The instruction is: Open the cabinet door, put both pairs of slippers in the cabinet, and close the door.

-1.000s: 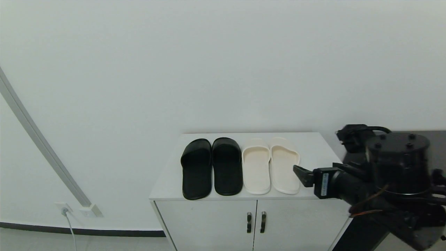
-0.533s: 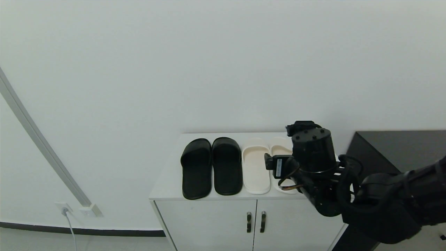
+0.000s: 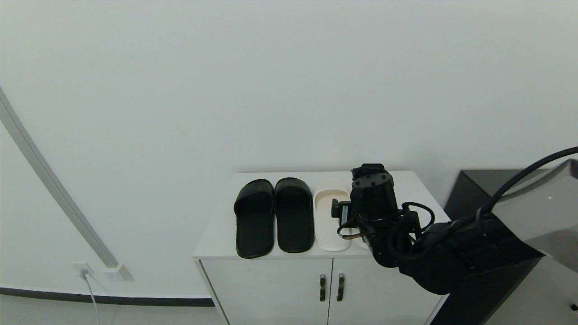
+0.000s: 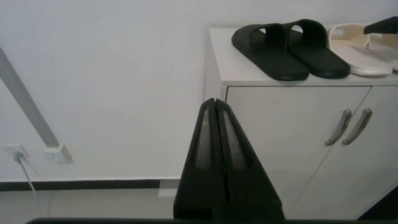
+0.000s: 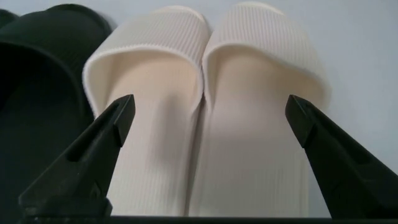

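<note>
— On the cabinet top point(image 3: 221, 234), what stock?
— Item 1: black slippers point(image 3: 294, 216), one pair, side by side, toward the left. Item 2: white slippers point(image 3: 329, 223), one pair, inner edges touching, just beside the black pair on its right. Nothing stowed in the cabinet point(image 3: 271, 289) as far as visible.
— Doors?
— Two, both shut. Handles point(image 3: 323, 287) side by side at the centre seam, untouched.
— Right gripper?
— Right gripper point(image 5: 210, 106): over the white slippers, fingers point(image 5: 93, 162) spread wide, one toward each outer side of the pair, pinching nothing. Contact with the slippers: cannot tell.
— Left gripper?
— Left gripper point(image 4: 214, 106): higher than the cabinet top, well apart from the cabinet, facing the wall point(image 4: 93, 74) beside it. Fingers point(image 4: 205, 143) pressed together, nothing between them.
— Step in hand?
— By judgement, pickup of the white pair, taken ahead of the door opening named first in the task.
— Next move?
— Probably calls for lowering the spread fingers around both white slippers, then squeezing the two together as one bundle. Also calls for a door opened before any stowing, likely work for the idle left gripper at a handle. Risk: one slipper slipping from the squeeze, or a nudge to the black pair alongside.
</note>
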`<state>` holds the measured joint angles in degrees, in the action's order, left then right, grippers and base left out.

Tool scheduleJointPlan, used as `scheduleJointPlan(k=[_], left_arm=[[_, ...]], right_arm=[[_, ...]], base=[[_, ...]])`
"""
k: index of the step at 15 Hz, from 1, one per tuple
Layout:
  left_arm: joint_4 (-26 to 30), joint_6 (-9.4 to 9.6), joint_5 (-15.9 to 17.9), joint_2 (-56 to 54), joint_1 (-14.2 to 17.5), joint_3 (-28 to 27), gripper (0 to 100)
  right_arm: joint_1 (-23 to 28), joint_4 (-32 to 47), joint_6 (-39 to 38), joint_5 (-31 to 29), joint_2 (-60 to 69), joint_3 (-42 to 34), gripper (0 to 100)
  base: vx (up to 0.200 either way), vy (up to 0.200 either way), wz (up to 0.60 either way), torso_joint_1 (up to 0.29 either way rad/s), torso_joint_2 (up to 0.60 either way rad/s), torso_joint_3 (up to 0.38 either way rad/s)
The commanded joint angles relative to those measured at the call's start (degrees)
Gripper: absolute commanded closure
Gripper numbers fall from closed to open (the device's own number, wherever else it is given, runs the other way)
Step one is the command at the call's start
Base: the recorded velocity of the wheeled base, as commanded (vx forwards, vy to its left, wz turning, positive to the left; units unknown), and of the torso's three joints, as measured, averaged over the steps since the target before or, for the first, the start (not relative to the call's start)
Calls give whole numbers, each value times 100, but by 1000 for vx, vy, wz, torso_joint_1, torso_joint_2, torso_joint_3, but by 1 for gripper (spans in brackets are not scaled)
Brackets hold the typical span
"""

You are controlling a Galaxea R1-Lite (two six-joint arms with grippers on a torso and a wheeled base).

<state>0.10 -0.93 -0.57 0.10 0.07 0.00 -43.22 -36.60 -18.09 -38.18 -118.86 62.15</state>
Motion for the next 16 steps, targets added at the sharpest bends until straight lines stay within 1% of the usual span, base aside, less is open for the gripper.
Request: scheduleJointPlan(k=[1, 7, 10, 15, 16], left_arm=[[-1, 5, 5, -1, 1, 0, 100], [-1, -4, -4, -1, 1, 0, 100], [-1, -4, -4, -1, 1, 0, 100], [-1, -4, -4, -1, 1, 0, 100], [-1, -4, -4, -1, 1, 0, 100]], right_arm=[[94, -5, 16, -23, -357, 272, 0], [419, -67, 376, -14, -1043, 1150, 0], [463, -436, 684, -5, -1263, 1238, 0], [542, -506, 710, 39, -1447, 1405, 0], [551, -506, 710, 48, -1447, 1405, 100]], base=[[0, 0, 0, 0, 0, 0], [0, 0, 0, 0, 0, 0], [0, 0, 0, 0, 0, 0], [0, 0, 0, 0, 0, 0], [0, 0, 0, 0, 0, 0]])
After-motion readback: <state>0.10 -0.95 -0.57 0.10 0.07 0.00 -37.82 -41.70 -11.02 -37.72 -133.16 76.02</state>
